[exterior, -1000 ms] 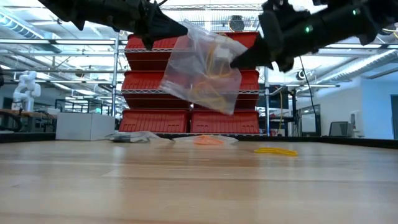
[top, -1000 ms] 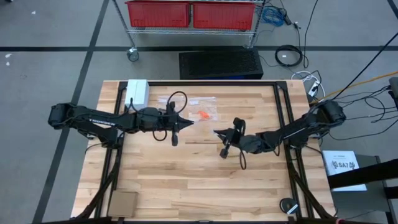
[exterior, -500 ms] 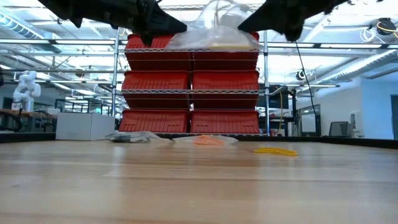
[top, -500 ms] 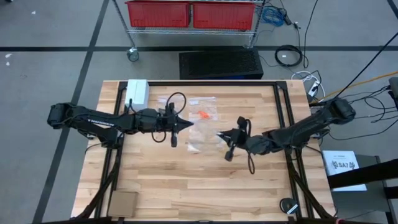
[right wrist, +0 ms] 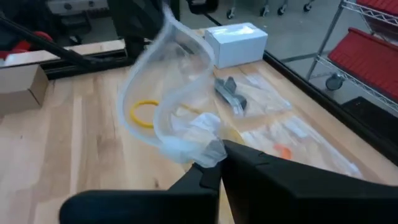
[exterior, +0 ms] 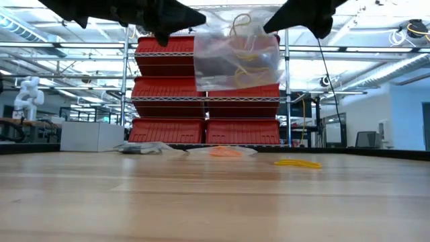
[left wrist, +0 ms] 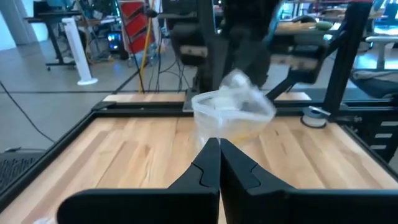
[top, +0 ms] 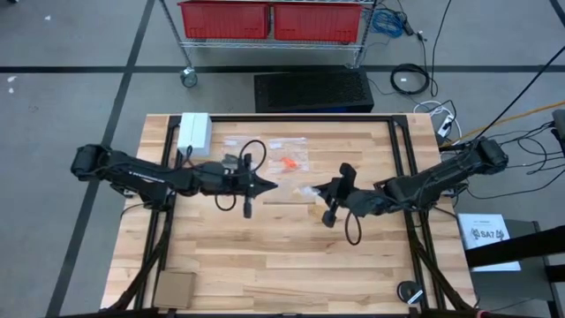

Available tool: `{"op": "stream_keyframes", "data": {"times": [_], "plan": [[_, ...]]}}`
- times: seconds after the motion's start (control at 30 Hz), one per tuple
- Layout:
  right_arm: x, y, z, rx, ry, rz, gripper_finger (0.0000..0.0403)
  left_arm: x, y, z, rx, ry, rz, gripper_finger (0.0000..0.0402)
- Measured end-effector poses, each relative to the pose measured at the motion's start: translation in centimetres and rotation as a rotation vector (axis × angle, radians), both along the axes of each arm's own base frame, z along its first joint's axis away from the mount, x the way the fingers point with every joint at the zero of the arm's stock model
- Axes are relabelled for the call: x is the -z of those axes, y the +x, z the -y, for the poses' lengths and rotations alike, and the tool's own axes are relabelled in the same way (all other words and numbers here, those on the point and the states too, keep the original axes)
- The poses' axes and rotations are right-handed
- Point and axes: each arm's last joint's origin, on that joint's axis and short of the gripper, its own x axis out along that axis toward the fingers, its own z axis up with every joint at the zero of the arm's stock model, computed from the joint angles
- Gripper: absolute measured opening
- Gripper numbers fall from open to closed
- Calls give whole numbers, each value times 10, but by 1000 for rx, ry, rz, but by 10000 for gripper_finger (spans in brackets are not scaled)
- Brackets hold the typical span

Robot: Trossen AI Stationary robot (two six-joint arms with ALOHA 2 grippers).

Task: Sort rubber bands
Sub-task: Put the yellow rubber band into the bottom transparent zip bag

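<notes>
With left tool (exterior: 199,18) and right tool (exterior: 269,27) each clamped on a corner, clear bag (exterior: 236,48) hung above desk (exterior: 215,202), probably to spread its mouth for yellowish rubber bands (exterior: 245,57).

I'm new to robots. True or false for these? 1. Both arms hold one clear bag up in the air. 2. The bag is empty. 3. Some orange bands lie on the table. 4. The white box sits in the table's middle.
1. True: the left gripper and right gripper, jaws shut, pinch the clear bag.
2. False: yellow bands show inside.
3. True: orange bands.
4. False: the white box sits at a corner.
</notes>
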Motion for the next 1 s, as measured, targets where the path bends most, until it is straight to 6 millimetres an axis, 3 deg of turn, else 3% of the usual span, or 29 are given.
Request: {"op": "stream_keyframes", "data": {"times": [0.27,0.6,0.8,1.0], "plan": [[-3,0,3,-28,7,-18,0,15,9,0,-2,4,-57,0],[1,-5,2,-73,23,-129,3,14,9,-1,-51,38,-41,0],[10,-15,-2,-168,88,-275,39,12,8,-2,-72,64,-46,0],[24,-19,-8,-205,220,-402,100,7,3,-3,-90,91,-45,0]]}}
